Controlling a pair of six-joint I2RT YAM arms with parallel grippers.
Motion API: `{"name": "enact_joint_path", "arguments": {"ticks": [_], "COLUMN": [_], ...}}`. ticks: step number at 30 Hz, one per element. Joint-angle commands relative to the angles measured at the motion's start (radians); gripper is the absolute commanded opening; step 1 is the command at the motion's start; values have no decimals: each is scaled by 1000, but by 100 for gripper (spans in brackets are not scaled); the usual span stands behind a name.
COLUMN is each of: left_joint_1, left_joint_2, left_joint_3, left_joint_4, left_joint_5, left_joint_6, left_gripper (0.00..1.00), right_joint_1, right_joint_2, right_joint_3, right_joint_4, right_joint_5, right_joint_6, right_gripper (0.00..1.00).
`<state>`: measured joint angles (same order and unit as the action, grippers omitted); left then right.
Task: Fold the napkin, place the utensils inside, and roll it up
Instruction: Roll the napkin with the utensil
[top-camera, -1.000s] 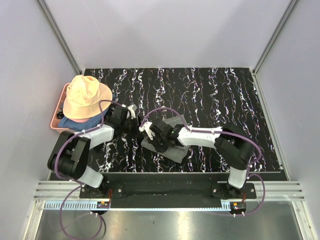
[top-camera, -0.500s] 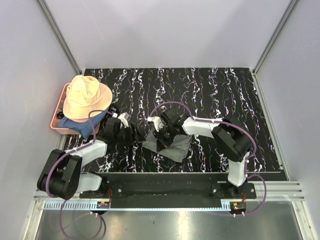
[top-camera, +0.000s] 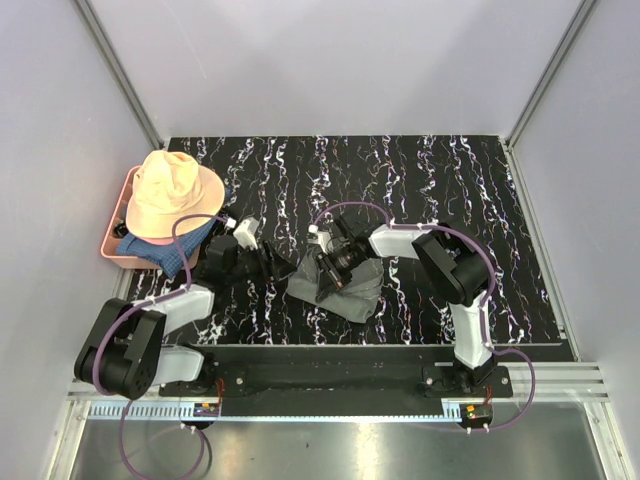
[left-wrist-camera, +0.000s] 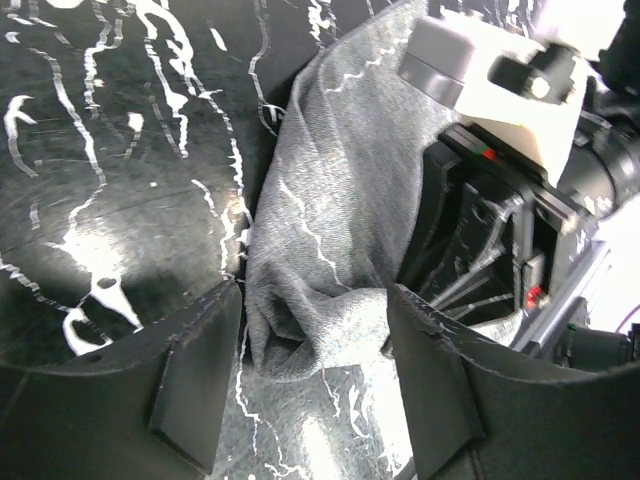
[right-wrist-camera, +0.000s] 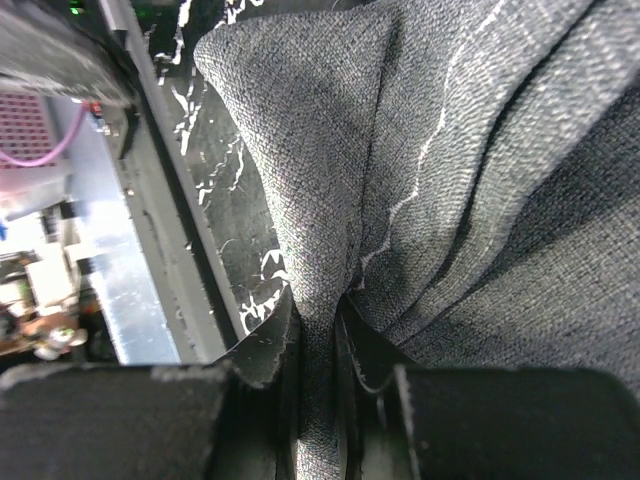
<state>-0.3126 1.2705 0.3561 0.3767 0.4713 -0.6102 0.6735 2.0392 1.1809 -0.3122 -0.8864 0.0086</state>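
Grey cloth, the napkin (top-camera: 352, 293), is seen crumpled and unfolded at lower centre of the top view, on the black marbled table (top-camera: 450, 190), between the two arms. The right gripper (right-wrist-camera: 315, 345) is clamped tight on a raised ridge of the cloth, with fabric pinched between both fingers in the right wrist view. The left gripper (left-wrist-camera: 312, 385) is spread wide at the left edge of the napkin; a bunched corner sits between its fingers (left-wrist-camera: 195, 385) but is not squeezed, so nothing is held by it. The utensils cannot be found in any view; whether they are hidden is unknown. A peach hat (top-camera: 172, 193) is seen at upper left over a blue cloth (top-camera: 165, 253) in a pink tray (top-camera: 111, 247), well apart from the napkin. Step judged: the fold, early on, with the cloth being gathered for spreading or doubling over. Next, the left claw would likely need to be closed on that corner, so the cloth can be pulled taut between both arms and laid flat. Risk: only a wrinkle is caught and the napkin is dragged instead.
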Motion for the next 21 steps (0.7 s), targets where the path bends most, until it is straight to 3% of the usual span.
{"name": "enact_joint_path", "arguments": {"ticks": [1, 10, 16, 17, 21], "left_joint_1": [-13, -33, -34, -36, -34], "left_joint_2": [52, 128, 204, 211, 228], "left_joint_3": [-11, -8, 10, 15, 56], "left_joint_4": [154, 212, 212, 203, 134], "left_joint_5": [82, 112, 130, 125, 95], "left_joint_6": [-3, -20, -31, -31, -8], "left_gripper": [60, 51, 30, 22, 6], "right_joint_1": [-18, -43, -48, -49, -51], "right_joint_2": [68, 113, 115, 113, 89], "right_joint_3": [6, 14, 20, 20, 23], "right_joint_4": [-51, -47, -45, -44, -47], "right_joint_5": [6, -16, -10, -2, 41], "right_joint_6": [-15, -15, -15, 10, 28], "right_gripper": [11, 11, 13, 14, 26]}}
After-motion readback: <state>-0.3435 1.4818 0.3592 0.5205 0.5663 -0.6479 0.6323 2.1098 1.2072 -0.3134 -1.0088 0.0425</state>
